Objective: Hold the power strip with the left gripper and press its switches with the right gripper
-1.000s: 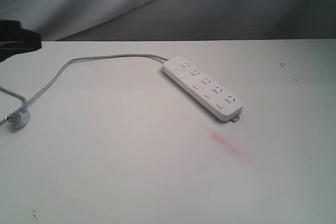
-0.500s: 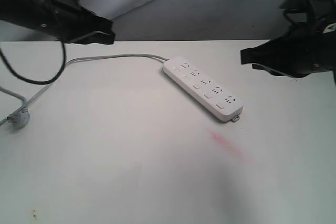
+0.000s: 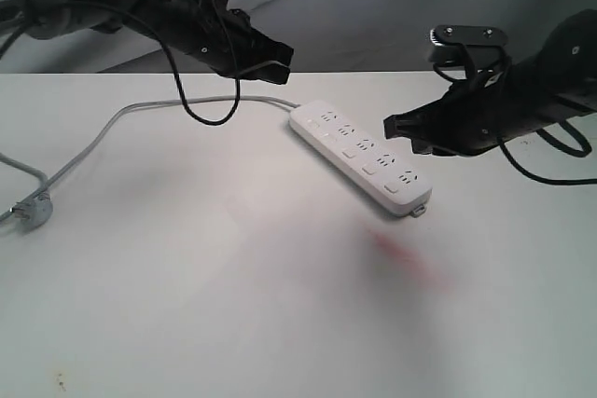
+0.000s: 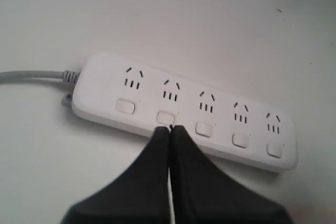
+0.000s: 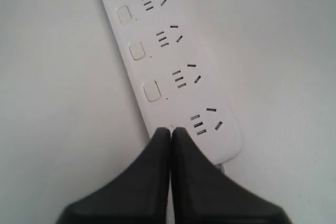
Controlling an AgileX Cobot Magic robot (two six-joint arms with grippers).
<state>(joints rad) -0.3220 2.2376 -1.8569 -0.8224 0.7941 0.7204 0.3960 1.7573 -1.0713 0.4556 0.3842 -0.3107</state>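
White tabletop (image 3: 187, 305) carries the power strip (image 3: 360, 156), lying flat and diagonal near the middle, with its grey cord (image 3: 140, 111) trailing left. The left gripper (image 3: 282, 51) hovers near the cord end, fingers pressed together and empty. The right gripper (image 3: 392, 126), likewise clenched on nothing, hangs near the tabbed end.

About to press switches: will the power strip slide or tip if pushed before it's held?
Probably slides rather than tips: the power strip is a long flat bar lying free on the smooth table. It looks rigid, so unlikely to flex. The slack grey cord likely restrains it little.
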